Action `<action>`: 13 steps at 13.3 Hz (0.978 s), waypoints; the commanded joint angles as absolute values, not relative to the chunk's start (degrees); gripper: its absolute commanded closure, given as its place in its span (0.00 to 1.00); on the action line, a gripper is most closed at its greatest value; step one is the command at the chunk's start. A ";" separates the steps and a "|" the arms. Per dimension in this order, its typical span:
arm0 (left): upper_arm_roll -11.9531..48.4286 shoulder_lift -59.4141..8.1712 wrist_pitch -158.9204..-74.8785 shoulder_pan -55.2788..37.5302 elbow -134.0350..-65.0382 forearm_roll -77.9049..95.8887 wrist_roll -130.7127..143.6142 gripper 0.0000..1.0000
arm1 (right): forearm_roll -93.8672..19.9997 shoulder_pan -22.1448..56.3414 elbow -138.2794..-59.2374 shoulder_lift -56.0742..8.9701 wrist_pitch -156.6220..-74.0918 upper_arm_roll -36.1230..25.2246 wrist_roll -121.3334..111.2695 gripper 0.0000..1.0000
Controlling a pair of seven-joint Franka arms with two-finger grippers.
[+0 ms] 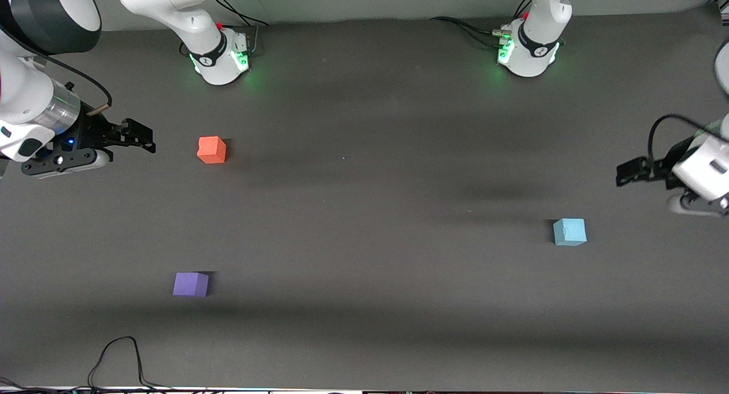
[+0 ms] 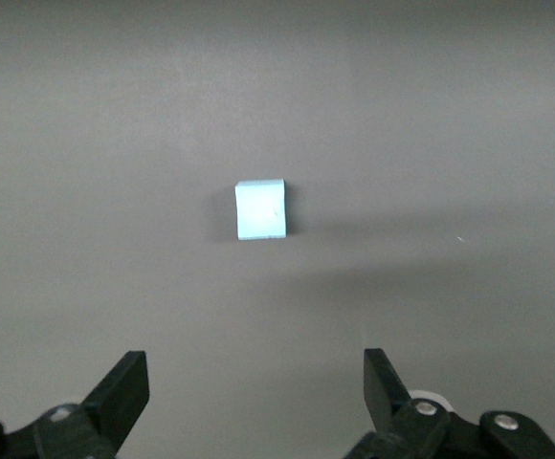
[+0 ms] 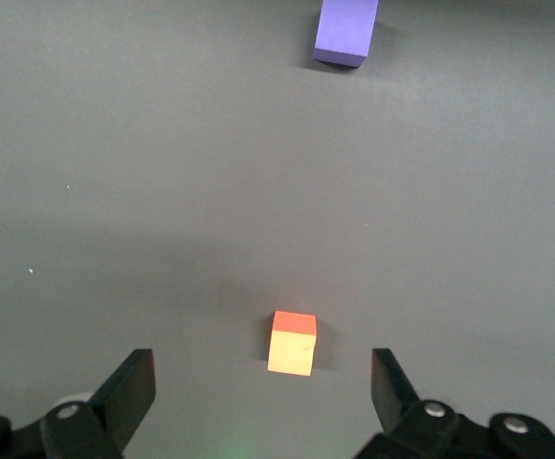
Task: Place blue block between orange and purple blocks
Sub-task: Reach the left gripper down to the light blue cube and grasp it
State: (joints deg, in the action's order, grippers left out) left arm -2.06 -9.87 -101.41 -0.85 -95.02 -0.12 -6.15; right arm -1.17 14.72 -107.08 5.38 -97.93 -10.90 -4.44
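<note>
Blue block [image 1: 569,232]: a light sky-blue cube with a small nick on its upper edge, resting flat on the dark table [image 1: 364,212] toward the left arm's end; in the left wrist view [image 2: 260,209] it sits alone on bare surface.
Orange block [image 1: 212,150]: orange-red cube toward the right arm's end, well apart from the blue one and farther from the front camera.
Purple block [image 1: 191,284]: lavender cube at about 6 o'clock from the orange block in the front view, nearer to the front camera; the stretch between the two is bare.
Left gripper [image 1: 626,172]: up in the air over the table's edge at the left arm's end, fingers [image 2: 124,387] spread wide, holding nothing.
Blue block to left gripper: at roughly 7 o'clock from it in the front view, not touching.
Right gripper [image 1: 136,135]: over the table near the orange block, fingers [image 3: 129,387] spread wide, holding nothing; the orange block [image 3: 293,342] shows between them, the purple block [image 3: 344,32] farther off.
</note>
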 commanded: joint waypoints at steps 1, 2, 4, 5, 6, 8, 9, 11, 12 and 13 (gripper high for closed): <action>-1.93 -14.39 -111.31 -0.70 -99.56 -0.97 -7.47 0.00 | -0.88 15.29 -106.70 5.19 -98.26 -11.25 -5.36 0.00; -2.02 -16.42 -115.45 -0.79 -101.23 -0.97 -7.47 0.00 | -0.79 15.29 -106.70 5.19 -98.26 -11.25 -5.36 0.00; -2.02 -21.07 -121.09 -0.88 -102.04 -1.05 -7.56 0.00 | -0.88 15.29 -106.70 5.19 -98.26 -11.25 -5.36 0.00; -2.02 -22.83 -123.46 -0.88 -102.22 -1.05 -7.56 0.00 | -0.88 15.29 -106.70 5.19 -98.26 -11.25 -5.36 0.00; -2.02 -24.59 -126.10 -0.88 -102.83 -1.32 -7.56 0.00 | -0.79 15.29 -106.79 5.19 -98.26 -11.25 -5.27 0.00; -2.02 -27.14 -133.03 -0.70 -105.63 -1.93 -7.56 0.00 | -0.79 15.29 -106.87 5.19 -98.26 -11.25 -5.36 0.00; -2.02 -27.77 -135.85 -0.09 -107.04 -1.93 -7.47 0.00 | -0.79 15.29 -106.87 5.19 -98.26 -11.25 -5.36 0.00; -2.02 -29.96 -139.29 0.26 -108.54 -2.02 -7.47 0.00 | -0.79 15.29 -106.88 5.19 -98.17 -11.25 -5.36 0.00; -2.02 -31.10 -140.26 0.18 -108.81 -2.02 -7.38 0.00 | -0.79 15.29 -106.88 5.19 -98.17 -11.25 -5.36 0.00; -2.02 -31.37 -140.36 0.18 -109.24 -2.02 -7.30 0.00 | -0.79 15.29 -106.96 5.19 -98.17 -11.25 -5.36 0.00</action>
